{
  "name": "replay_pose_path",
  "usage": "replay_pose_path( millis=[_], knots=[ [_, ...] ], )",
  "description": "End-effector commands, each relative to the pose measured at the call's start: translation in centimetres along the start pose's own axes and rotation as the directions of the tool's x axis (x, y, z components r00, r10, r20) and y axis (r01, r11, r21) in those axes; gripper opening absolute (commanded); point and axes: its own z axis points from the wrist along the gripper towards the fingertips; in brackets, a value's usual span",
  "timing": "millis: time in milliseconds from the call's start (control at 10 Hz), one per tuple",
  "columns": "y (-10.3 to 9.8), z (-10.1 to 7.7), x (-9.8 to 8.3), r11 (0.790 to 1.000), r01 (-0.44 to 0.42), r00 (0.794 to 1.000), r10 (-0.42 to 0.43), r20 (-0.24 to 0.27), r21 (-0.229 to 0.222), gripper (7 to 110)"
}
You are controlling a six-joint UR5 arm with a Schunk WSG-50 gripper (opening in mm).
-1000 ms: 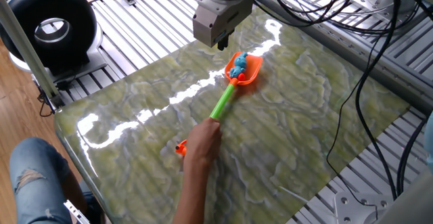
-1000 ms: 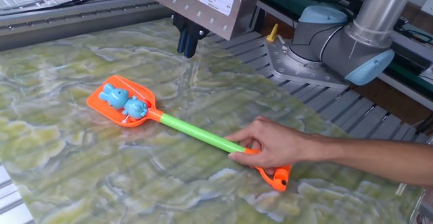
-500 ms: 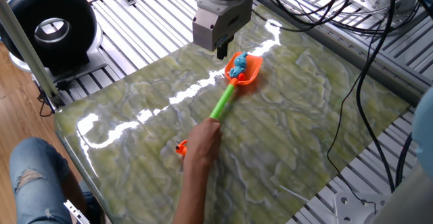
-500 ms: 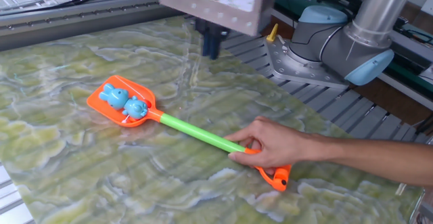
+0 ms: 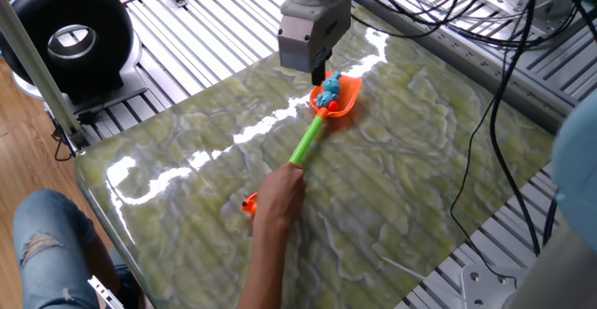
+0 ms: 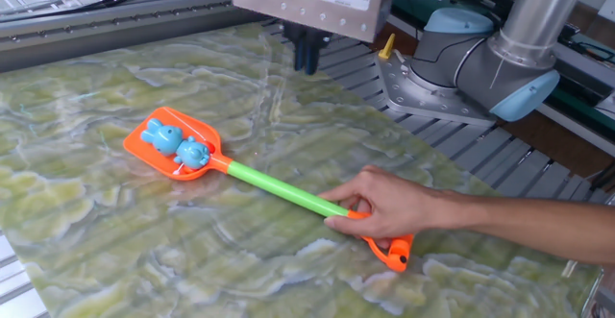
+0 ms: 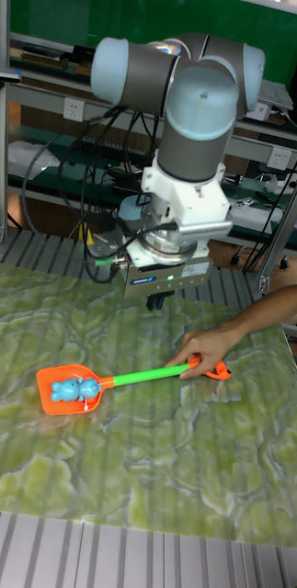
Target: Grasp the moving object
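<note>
One fixed view: small light-blue lumpy toy figure (image 5: 327, 91) lies in orange plastic scoop head (image 5: 345, 101); grey two-finger gripper (image 5: 317, 73) hangs just beside it.
The other fixed view: jaws appear narrow; centre over figure before descending.
Tall fixed view: person's hand (image 7: 201, 347) holds green handle (image 7: 141, 377); track its drift.

No text, label or number is legible anywhere in these views.
</note>
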Motion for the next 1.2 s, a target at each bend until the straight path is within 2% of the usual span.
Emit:
replay_pose_path(
  millis=[0,100,200,300,400,500,600,700,800,900,1000,1100],
  knots=[
    [-1.4,0.7,-2.4,0.989,0.139,0.990,-0.138,0.025,-0.044,7],
    [-3.4,0.5,-3.4,0.974,0.228,0.973,-0.227,0.029,-0.014,7],
    [-5.5,0.7,-4.1,0.943,0.334,0.943,-0.333,0.019,0.000,7],
    [-7.3,1.1,-4.5,0.915,0.404,0.915,-0.404,0.014,0.006,7],
    [-10.1,1.5,-4.2,0.898,0.437,0.900,-0.436,-0.024,0.048,7],
    [-12.8,1.7,-3.7,0.875,0.478,0.878,-0.473,-0.067,0.079,22],
    [-15.4,2.3,-3.8,0.838,0.533,0.845,-0.524,-0.103,0.115,22],
    [-16.5,3.1,-4.3,0.805,0.577,0.816,-0.568,-0.107,0.134,22],
    [-17.1,4.0,-4.7,0.780,0.610,0.792,-0.601,-0.103,0.142,44],
    [-17.4,5.2,-5.2,0.749,0.649,0.761,-0.643,-0.091,0.136,44],
    [-16.6,7.0,-4.0,0.733,0.677,0.735,-0.670,-0.099,0.068,44],
    [-14.7,7.7,-4.9,0.731,0.681,0.732,-0.680,-0.038,0.044,44]
  ],
)
